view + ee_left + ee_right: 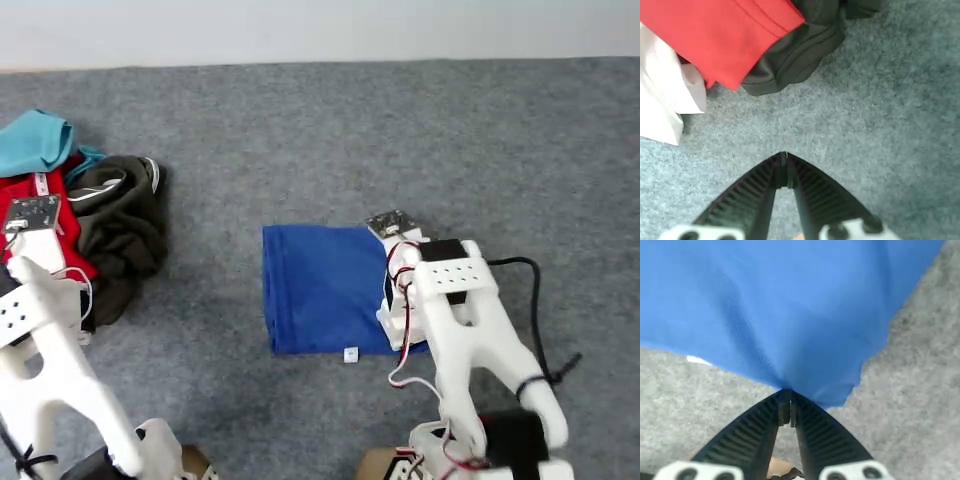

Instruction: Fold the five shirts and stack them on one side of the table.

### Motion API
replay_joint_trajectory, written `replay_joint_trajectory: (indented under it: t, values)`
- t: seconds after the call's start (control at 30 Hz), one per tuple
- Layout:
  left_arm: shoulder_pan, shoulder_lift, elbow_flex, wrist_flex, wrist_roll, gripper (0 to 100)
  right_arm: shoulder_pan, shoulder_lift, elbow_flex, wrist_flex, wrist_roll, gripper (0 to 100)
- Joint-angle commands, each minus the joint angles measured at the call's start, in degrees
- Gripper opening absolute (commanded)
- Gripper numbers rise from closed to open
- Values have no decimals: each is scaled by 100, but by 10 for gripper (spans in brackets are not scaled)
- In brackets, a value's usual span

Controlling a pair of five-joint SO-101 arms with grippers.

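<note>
- Right gripper is shut and empty, just over the near right corner of the folded blue fabric shirt, which lies mid-table on the grey felt table top.
- Danger one: a pinch here would be close to a corner. It may catch only one layer, so a pull could peel the fold open or let the hem slip free.
- Danger two: felt grabs cloth, so dragging the blue shirt low could bunch it.
- Left gripper hangs with its jaws together, holding nothing, just beside the heap at far left: red cotton shirt, dark olive shirt, white cloth, teal shirt.
- Those overlap, so a grab there could lift two at once.
</note>
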Motion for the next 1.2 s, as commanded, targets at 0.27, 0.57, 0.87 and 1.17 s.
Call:
replay_joint_trajectory:
  t: [0.27, 0.57, 0.87, 1.17]
  values:
    - [18, -149, -180, 53, 0, 7, 936, -462, -598, -180, 316, 9]
    - [44, -141, -180, 53, 26, 7, 1235, 673, 53, -479, 343, 9]
    - [18, -158, -154, 53, 9, 7, 1156, -769, -9, -312, 308, 9]
    - [18, -176, -163, 70, 9, 7, 787, -1200, -70, -303, -396, 145]
